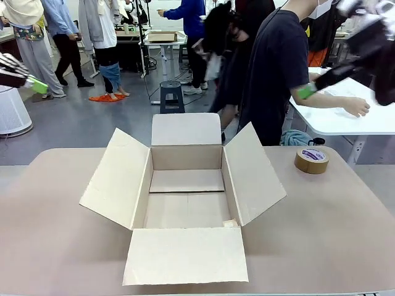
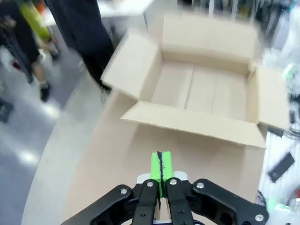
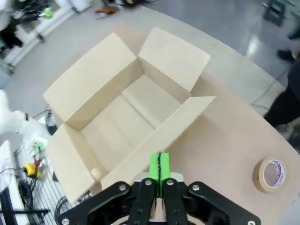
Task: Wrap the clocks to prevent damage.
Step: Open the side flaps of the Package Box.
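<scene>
The clocks are out of view. An open, empty cardboard box [image 1: 185, 158] sits mid-table with all its flaps spread. My left gripper [image 1: 37, 86] hangs high at the far left, off the table's edge, its green pads pressed together on nothing. In its wrist view the left gripper [image 2: 160, 162] is shut above the table, short of the box [image 2: 190, 123]. My right gripper [image 1: 305, 92] is raised at the upper right, blurred. Seen from its own wrist, the right gripper [image 3: 159, 165] is shut and empty, high to the right of the box [image 3: 161, 56].
A roll of brown tape [image 1: 311, 160] lies on the table right of the box, also seen as the tape roll [image 3: 270, 174]. A person in a dark shirt [image 1: 278, 68] stands beyond the table, one hand [image 1: 357, 108] on a white side table [image 1: 345, 123].
</scene>
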`<state>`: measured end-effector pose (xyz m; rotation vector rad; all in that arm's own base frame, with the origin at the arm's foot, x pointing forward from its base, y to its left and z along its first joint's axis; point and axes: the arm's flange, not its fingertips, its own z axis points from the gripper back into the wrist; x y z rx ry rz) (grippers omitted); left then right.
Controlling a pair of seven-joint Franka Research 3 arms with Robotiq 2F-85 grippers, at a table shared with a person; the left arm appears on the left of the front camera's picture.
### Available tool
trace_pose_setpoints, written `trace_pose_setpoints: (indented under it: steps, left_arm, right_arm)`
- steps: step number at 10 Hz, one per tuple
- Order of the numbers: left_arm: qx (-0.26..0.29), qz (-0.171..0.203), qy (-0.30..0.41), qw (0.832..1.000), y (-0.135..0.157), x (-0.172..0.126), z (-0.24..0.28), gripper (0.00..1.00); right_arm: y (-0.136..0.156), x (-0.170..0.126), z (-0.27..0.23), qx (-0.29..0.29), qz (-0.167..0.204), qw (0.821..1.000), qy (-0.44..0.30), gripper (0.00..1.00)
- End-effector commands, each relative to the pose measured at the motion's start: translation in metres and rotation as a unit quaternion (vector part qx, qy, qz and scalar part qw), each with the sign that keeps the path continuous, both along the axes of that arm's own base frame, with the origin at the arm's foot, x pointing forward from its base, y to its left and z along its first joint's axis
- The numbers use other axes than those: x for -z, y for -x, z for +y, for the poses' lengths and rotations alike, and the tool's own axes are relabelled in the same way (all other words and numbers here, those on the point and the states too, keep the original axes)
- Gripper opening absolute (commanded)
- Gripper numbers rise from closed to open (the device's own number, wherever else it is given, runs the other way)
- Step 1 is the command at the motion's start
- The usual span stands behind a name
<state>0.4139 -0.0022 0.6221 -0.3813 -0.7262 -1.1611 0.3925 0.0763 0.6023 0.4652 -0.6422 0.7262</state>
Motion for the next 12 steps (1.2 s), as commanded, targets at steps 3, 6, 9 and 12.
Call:
trace_pose_setpoints:
  steps: [3, 6, 9, 12]
  left_arm:
    - [-0.049, 0.175, -0.213, 0.960, -0.031, -0.012, -0.121, 0.00]
    - [-0.072, 0.225, -0.246, 0.940, -0.035, 0.008, -0.157, 0.00]
    - [-0.080, 0.204, -0.255, 0.942, -0.026, 0.021, -0.166, 0.00]
    - [-0.080, 0.204, -0.255, 0.942, -0.026, 0.021, -0.166, 0.00]
  right_arm:
    - [-0.002, 0.024, 0.125, 0.108, 0.134, 0.971, 0.165, 0.01]
    - [-0.002, 0.025, 0.136, 0.120, 0.159, 0.966, 0.162, 0.01]
    - [0.004, 0.042, 0.141, 0.125, 0.143, 0.965, 0.182, 0.01]
    - [0.004, 0.042, 0.141, 0.125, 0.143, 0.965, 0.182, 0.01]
